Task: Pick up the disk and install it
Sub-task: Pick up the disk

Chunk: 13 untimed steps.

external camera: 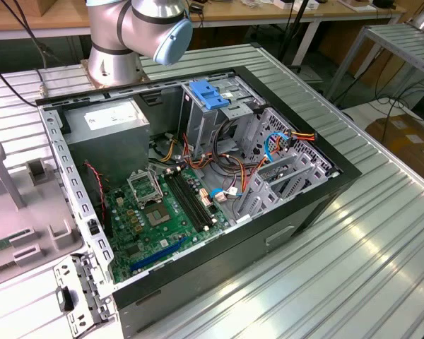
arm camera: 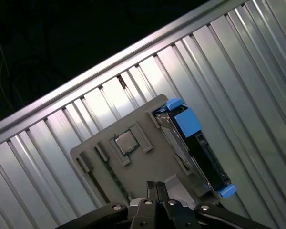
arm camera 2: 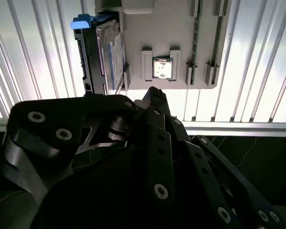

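This looks like the pick-up step, with the grasp not yet made. The black gripper (arm camera: 156,183) hangs with its fingers pressed together and holds nothing, near the flat dark hard disk (arm camera: 199,149) in bright blue rails. The disk stands on edge in a grey plastic holder (arm camera: 164,162) on the ribbed metal surface (arm camera: 229,57). Gripping it would need the fingers spread across its thin body.

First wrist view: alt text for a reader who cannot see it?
The disk stands on edge in a grey holder on the ribbed metal table, ungripped. A square chip lies in another recess; the gripper, fingers together, hovers near the holder.
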Motion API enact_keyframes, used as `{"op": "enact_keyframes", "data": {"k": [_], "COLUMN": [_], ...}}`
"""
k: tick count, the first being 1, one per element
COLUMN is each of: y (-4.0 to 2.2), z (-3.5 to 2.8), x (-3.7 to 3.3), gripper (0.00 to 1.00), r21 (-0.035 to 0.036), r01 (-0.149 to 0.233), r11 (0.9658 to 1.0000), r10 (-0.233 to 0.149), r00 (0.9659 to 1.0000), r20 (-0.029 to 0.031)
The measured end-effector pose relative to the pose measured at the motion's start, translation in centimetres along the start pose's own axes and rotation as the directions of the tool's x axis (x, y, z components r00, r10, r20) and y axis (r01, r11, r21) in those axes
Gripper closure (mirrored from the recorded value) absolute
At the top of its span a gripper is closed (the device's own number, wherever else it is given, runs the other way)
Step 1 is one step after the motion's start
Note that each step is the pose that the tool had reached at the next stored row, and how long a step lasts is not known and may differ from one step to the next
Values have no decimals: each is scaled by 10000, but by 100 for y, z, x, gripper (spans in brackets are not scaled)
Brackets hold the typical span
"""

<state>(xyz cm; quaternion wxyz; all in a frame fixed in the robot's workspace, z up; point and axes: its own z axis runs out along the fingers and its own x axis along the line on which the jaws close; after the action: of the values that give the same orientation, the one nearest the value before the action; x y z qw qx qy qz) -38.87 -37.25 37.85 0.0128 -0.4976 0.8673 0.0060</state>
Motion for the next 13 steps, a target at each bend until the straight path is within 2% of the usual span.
{"op": "enact_keyframes", "data": {"k": [3, 9, 11, 13], "y": [0, 0, 0, 0], "z": [0, -1, 0, 0], "x": [0, 0, 0, 0], "gripper": [89, 89, 89, 89], "r21": [-9, -22, -26, -34], "r01": [341, 785, 952, 1263], "r11": [9994, 9969, 9955, 9920], "r10": [-341, -785, -952, -1263], "r00": [9994, 9969, 9955, 9920], "r20": [0, 0, 2, 4]}}
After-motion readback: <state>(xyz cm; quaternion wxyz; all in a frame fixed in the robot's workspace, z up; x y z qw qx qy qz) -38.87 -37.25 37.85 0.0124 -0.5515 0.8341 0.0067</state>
